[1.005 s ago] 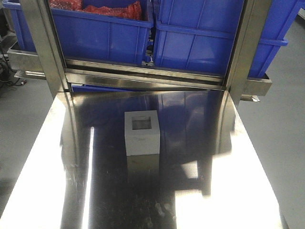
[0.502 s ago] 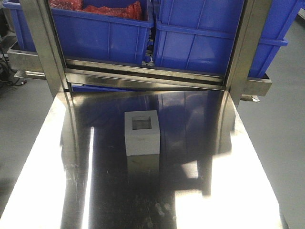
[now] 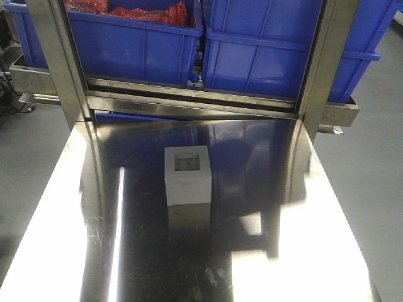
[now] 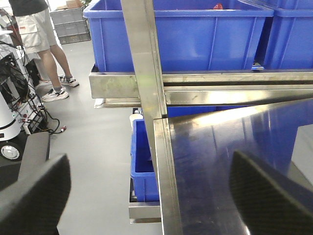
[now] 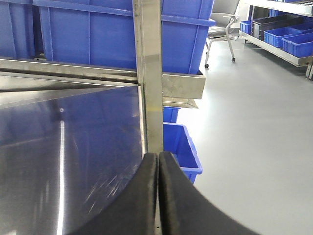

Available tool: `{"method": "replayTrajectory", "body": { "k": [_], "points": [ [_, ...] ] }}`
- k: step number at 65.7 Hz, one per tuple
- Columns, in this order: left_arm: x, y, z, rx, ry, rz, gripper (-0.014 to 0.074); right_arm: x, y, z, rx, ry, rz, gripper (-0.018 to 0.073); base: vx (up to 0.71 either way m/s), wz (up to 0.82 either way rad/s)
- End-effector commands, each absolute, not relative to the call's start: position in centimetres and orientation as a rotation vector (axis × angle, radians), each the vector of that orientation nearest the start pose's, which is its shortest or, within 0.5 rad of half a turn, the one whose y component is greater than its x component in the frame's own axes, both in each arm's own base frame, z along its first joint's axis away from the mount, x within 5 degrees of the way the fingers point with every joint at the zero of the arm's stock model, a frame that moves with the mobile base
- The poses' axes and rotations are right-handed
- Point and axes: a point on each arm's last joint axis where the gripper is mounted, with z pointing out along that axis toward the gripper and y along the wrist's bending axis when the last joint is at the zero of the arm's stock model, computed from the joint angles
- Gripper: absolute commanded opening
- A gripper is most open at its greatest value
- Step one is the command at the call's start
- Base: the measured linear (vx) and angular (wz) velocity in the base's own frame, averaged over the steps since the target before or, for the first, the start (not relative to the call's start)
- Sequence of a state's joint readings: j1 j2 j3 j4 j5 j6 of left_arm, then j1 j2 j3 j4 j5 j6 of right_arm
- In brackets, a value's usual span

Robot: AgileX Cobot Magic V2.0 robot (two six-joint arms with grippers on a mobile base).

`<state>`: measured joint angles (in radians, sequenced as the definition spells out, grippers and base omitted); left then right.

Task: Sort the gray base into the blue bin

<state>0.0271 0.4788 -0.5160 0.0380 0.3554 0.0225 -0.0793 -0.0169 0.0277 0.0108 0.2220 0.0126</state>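
Left tool (image 4: pixel 149 161) gaping wide, both dark fingers (image 4: pixel 34 196) well apart, nothing between them; it hangs over the left edge of the worktop (image 3: pixel 132 251). Right tool (image 5: pixel 158 157) pinched fully together, pads touching, gripping nothing; it sits over the worktop's right edge, in line with the right steel upright (image 5: pixel 149 73). Gray base (image 3: pixel 187 176) stands alone on the worktop, about midway across and a little toward the far half, recessed face up, its reflection showing in the polished steel just in front. No tool appears in the front view. Past the worktop's far edge runs a steel rack rail (image 3: pixel 189 104) carrying two crates side by side: the left blue bin (image 3: pixel 145 50), holding red material (image 3: pixel 151 12), and the right blue bin (image 3: pixel 271 56), contents not visible. Cannot tell which one is meant. A lower blue bin (image 4: pixel 144 161) sits beneath the worktop's left far corner. A person (image 4: pixel 34 29) stands on the floor well off the worktop's left side.
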Motion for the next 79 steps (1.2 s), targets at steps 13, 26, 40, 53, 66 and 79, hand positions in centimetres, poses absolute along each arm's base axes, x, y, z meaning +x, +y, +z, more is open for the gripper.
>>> {"method": "replayTrajectory", "body": {
  "k": [13, 26, 40, 53, 66, 79],
  "points": [
    [13.3, 0.3, 34.0, 0.006, 1.763, 0.043, 0.0573, 5.6, -0.4, 19.1, 0.069, 1.645, -0.056, -0.0005, 0.00, 0.00],
    [17.2, -0.5, 36.0, 0.054, 1.783, 0.008, 0.0573, 5.6, -0.4, 19.1, 0.069, 1.645, -0.056, -0.0005, 0.00, 0.00],
    [21.6, -3.1, 36.5, 0.164, 1.839, -0.073, 0.0573, 5.6, -0.4, 19.1, 0.069, 1.645, -0.056, -0.0005, 0.00, 0.00],
    [25.4, -6.7, 36.4, 0.275, 1.882, -0.149, 0.0573, 5.6, -0.4, 19.1, 0.069, 1.645, -0.056, -0.0005, 0.00, 0.00],
    [29.5, -9.8, 35.5, 0.313, 1.959, -0.214, 0.0573, 5.6, -0.4, 19.1, 0.069, 1.645, -0.056, -0.0005, 0.00, 0.00],
    [34.1, -12.0, 34.3, 0.212, 2.108, -0.356, 0.0573, 5.6, -0.4, 19.1, 0.069, 1.645, -0.056, -0.0005, 0.00, 0.00]
  ]
}}
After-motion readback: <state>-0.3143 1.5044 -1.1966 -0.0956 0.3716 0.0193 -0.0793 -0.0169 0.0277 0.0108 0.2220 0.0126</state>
